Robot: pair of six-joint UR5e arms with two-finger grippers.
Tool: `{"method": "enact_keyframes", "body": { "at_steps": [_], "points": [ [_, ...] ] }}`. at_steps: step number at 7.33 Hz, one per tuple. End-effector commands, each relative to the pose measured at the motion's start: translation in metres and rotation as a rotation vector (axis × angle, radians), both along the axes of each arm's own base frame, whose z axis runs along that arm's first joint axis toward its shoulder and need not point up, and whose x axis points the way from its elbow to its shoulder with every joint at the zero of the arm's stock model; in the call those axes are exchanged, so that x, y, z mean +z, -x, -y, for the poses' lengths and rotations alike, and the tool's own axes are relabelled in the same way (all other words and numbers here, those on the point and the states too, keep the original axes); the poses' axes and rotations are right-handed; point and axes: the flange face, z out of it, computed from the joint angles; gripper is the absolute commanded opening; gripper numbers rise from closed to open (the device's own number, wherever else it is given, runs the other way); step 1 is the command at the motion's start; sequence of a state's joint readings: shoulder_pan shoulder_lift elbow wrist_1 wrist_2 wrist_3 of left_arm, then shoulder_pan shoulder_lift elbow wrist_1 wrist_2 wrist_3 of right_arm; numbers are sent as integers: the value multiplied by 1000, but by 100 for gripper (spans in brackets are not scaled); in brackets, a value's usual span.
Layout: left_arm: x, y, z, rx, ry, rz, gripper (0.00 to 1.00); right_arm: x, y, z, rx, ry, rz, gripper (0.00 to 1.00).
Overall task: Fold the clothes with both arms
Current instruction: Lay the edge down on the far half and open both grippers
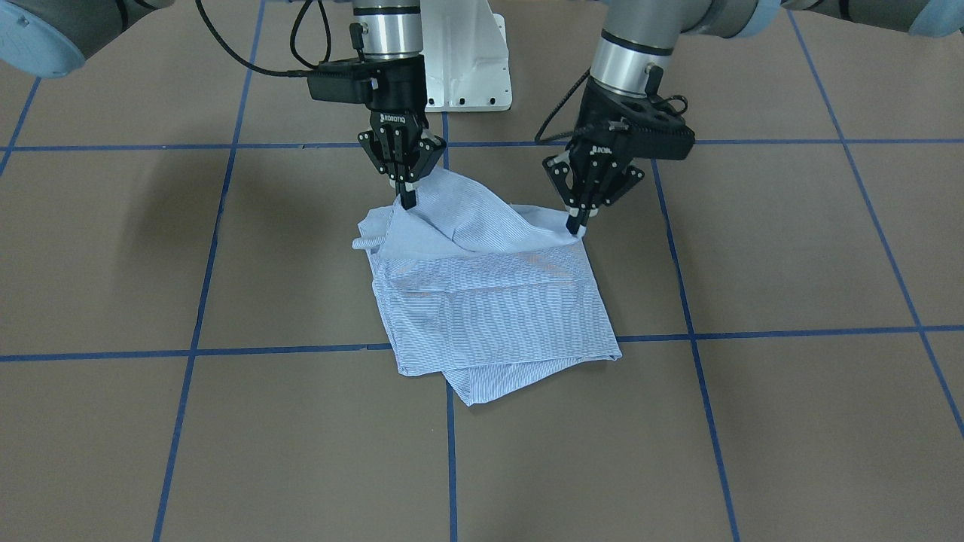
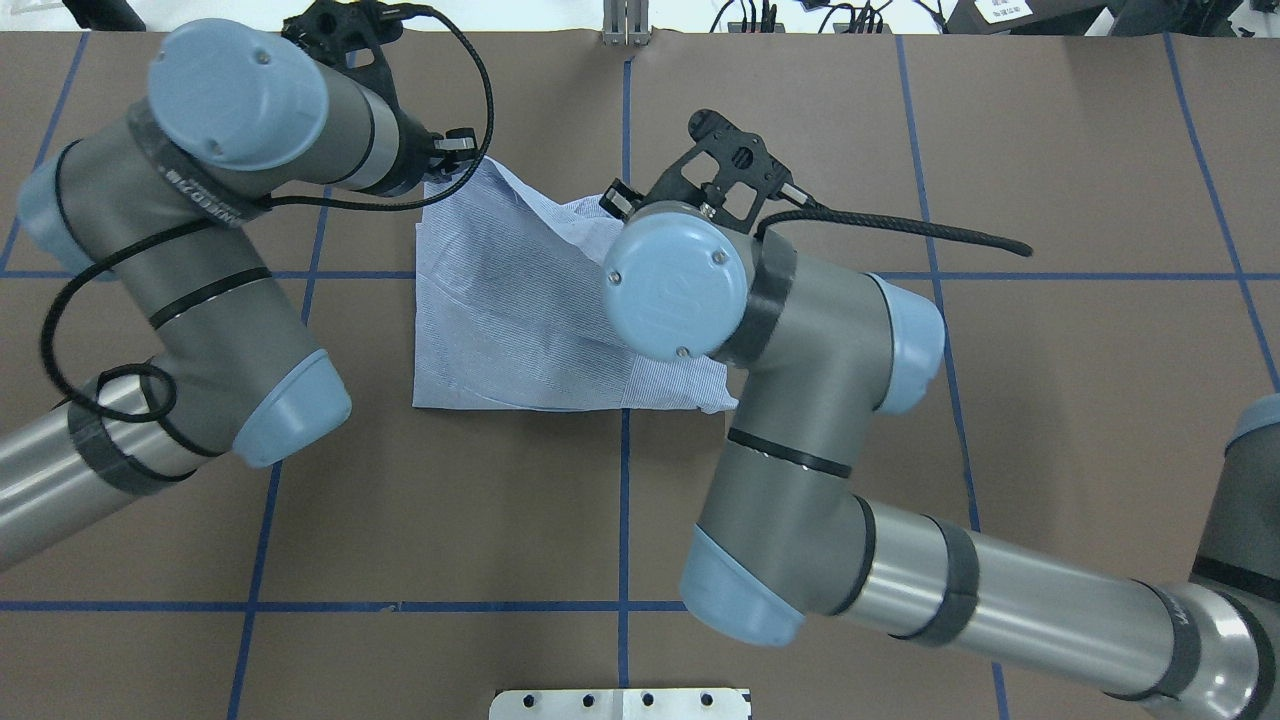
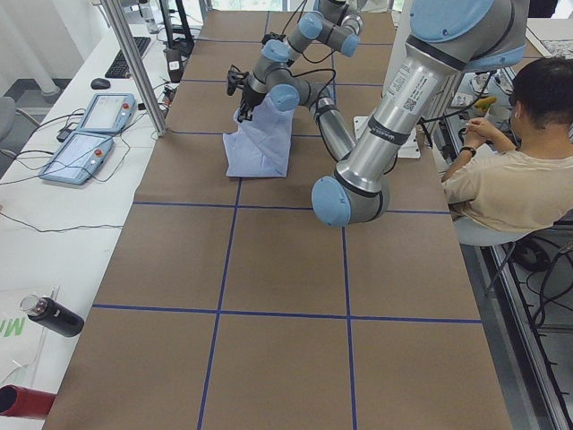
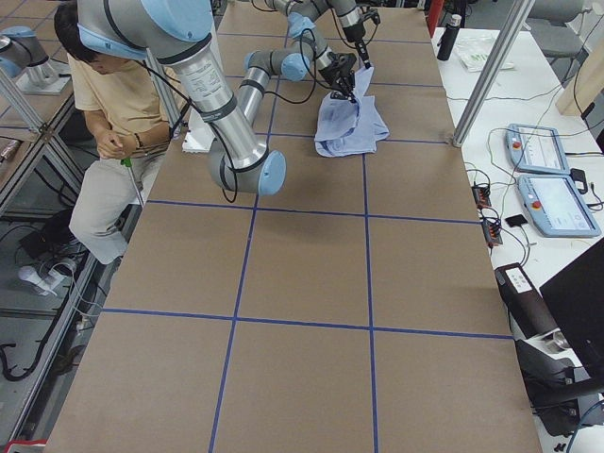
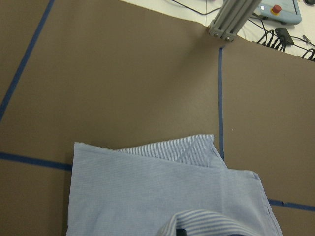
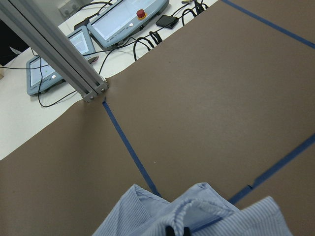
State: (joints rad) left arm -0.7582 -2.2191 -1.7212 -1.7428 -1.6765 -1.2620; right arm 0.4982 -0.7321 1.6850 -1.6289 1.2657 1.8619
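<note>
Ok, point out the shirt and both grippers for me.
shirt (image 1: 489, 301), front-facing view, on the flat folded panel.
left gripper (image 1: 577, 224), front-facing view, at the tips of its jaws, closed on a shirt corner.
right gripper (image 1: 407, 200), front-facing view, at the tips of its jaws, closed on the shirt.

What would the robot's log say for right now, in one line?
shirt: partly folded, on table | left gripper: shut on shirt edge, held up | right gripper: shut on shirt edge, held up
</note>
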Motion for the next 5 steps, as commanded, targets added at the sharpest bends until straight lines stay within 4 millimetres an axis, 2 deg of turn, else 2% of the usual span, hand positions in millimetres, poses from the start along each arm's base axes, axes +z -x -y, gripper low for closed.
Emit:
{"method": "enact_keyframes", "body": {
  "at_steps": [1, 2, 3, 4, 5],
  "points": [
    [53, -36, 58, 16, -51, 61, 0, 9, 58, 100, 10, -16, -15, 0],
    [83, -49, 77, 26, -64, 85, 0, 13, 72, 128, -10, 1, -13, 0],
    [105, -65, 93, 51, -84, 111, 0, 21, 72, 138, -33, -1, -33, 0],
    [118, -71, 100, 72, -119, 121, 18, 29, 72, 145, -66, 0, -40, 37],
    [127, -73, 102, 110, -168, 151, 99, 36, 71, 152, -134, -41, -108, 99]
  ]
}}
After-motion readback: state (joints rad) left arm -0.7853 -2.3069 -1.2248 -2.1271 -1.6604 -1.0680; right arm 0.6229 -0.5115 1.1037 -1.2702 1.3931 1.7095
